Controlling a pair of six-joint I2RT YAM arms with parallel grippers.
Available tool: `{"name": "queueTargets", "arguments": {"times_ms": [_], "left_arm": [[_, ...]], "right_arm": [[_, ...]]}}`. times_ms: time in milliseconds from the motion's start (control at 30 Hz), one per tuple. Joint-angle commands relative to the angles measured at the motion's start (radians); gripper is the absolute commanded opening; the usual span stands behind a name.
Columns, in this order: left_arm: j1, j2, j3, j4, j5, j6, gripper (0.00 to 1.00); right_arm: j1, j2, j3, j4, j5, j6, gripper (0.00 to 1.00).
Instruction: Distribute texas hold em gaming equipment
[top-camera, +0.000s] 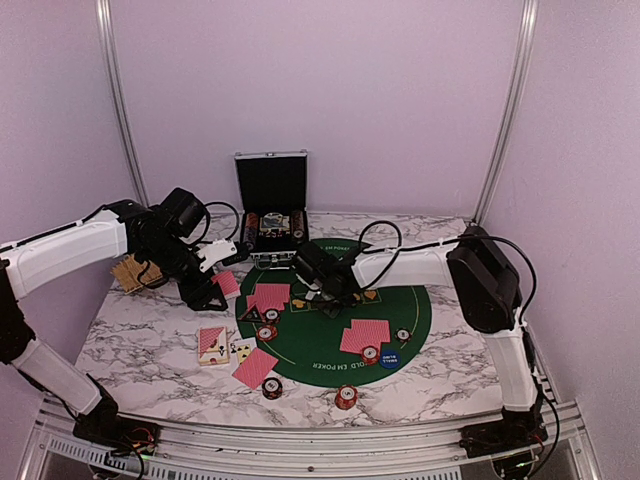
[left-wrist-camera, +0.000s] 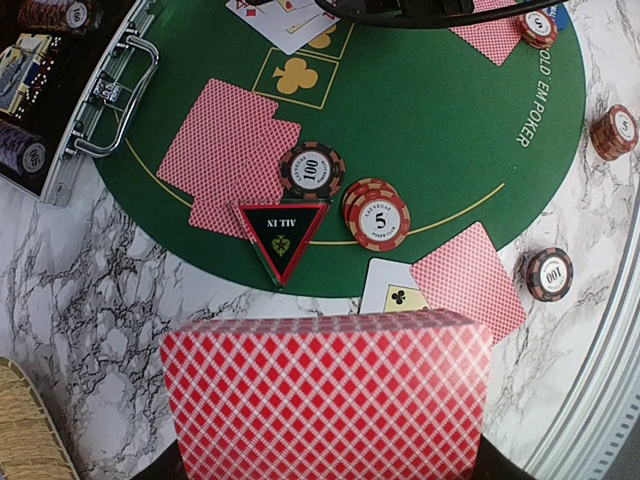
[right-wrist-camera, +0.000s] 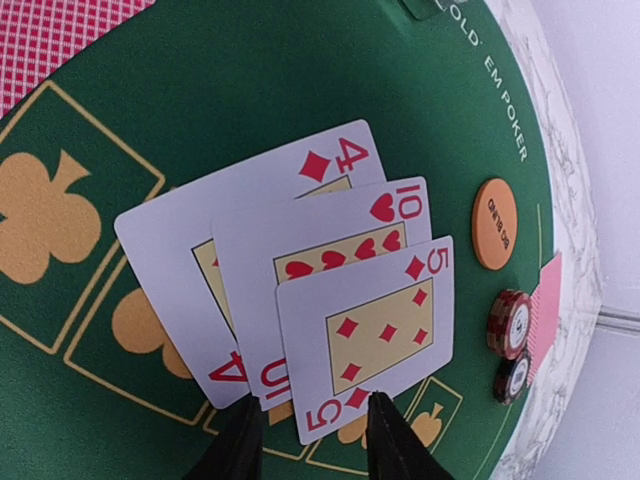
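You have a marble-patterned table (top-camera: 130, 350), half covered by a green felt mat (top-camera: 320, 352), inside pale lilac walls (top-camera: 320, 90). Your left gripper (top-camera: 222, 280) is clamped on the deck of red-backed cards (left-wrist-camera: 325, 395), held above the marble just off the mat's left edge. Your right gripper (right-wrist-camera: 315, 408) stands partly spread, fingers (right-wrist-camera: 240, 445) straddling the near edge of the five of diamonds (right-wrist-camera: 375, 330), which lies face up on the mat, fanned over the ten of hearts (right-wrist-camera: 330, 235) and four of diamonds (right-wrist-camera: 250, 190).
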Motion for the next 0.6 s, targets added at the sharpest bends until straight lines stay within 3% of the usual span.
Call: {"name": "queueTargets", "arguments": {"times_ms": [0,133,267,367,433,567], "left_arm": [[0.005,-0.018,0.016,-0.021,0.003,-0.003,0.00],[0.005,-0.019,0.018,-0.021,0.003,-0.003,0.00],[0.005,-0.020,0.018,-0.021,0.004,-0.003,0.00],[0.005,-0.020,0.019,-0.021,0.005,-0.001,0.00],[0.005,-0.017,0.022,-0.021,0.006,-0.001,0.00],[0.005,-0.012,0.029,-0.020,0.006,-0.004,0.00]], "right_arm": [[-0.009,-0.076,0.000,0.022,-0.073,0.045,0.41],[-0.041,-0.150,0.008,0.029,-0.197,0.108,0.49],[-0.110,-0.258,-0.007,0.097,-0.519,0.279,0.60],[-0.159,-0.320,-0.074,0.219,-0.771,0.438,0.75],[-0.166,-0.322,-0.098,0.267,-0.886,0.532,0.85],[-0.162,-0.264,-0.085,0.304,-1.091,0.675,0.89]]}}
